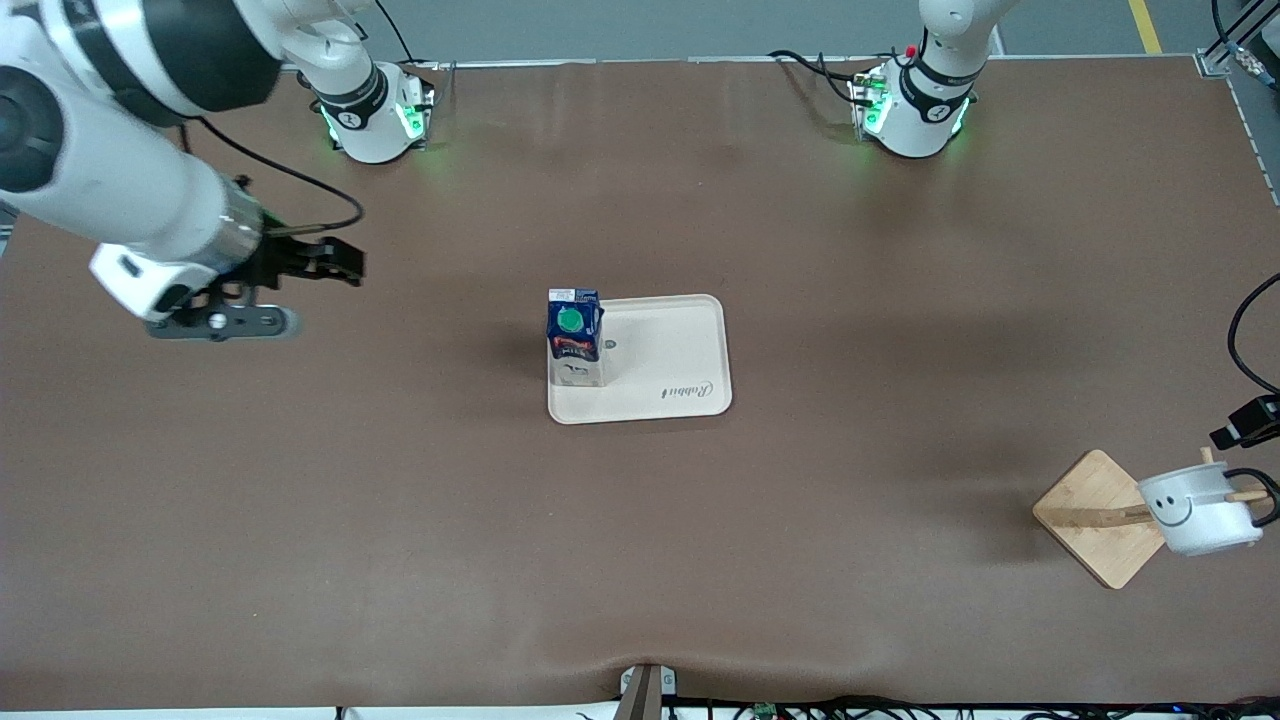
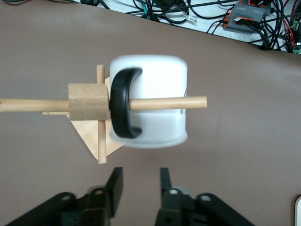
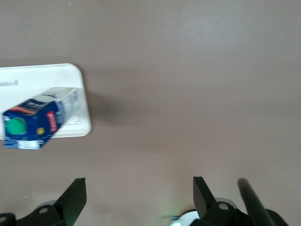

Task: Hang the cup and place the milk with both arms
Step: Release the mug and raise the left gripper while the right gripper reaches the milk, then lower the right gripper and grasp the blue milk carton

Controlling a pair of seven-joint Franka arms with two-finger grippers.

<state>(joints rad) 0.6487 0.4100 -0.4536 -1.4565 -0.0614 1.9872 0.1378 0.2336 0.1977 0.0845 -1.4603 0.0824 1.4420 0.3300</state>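
The white cup (image 1: 1195, 510) with a smiley face hangs by its black handle (image 2: 123, 103) on a peg (image 2: 169, 102) of the wooden rack (image 1: 1095, 520), toward the left arm's end of the table. My left gripper (image 2: 139, 181) is open and empty, just clear of the cup (image 2: 160, 103); only a bit of it shows at the front view's edge (image 1: 1245, 422). The dark-blue milk (image 1: 575, 335) stands upright on the cream tray (image 1: 670, 370), at its end toward the right arm. My right gripper (image 1: 340, 262) is wide open and empty over bare table, well apart from the milk (image 3: 40, 117).
The brown table (image 1: 400, 520) is bare around the tray (image 3: 47, 77) and the rack. The arm bases (image 1: 375, 115) stand along the edge farthest from the front camera. Cables lie off the table's edge near the rack (image 2: 211, 14).
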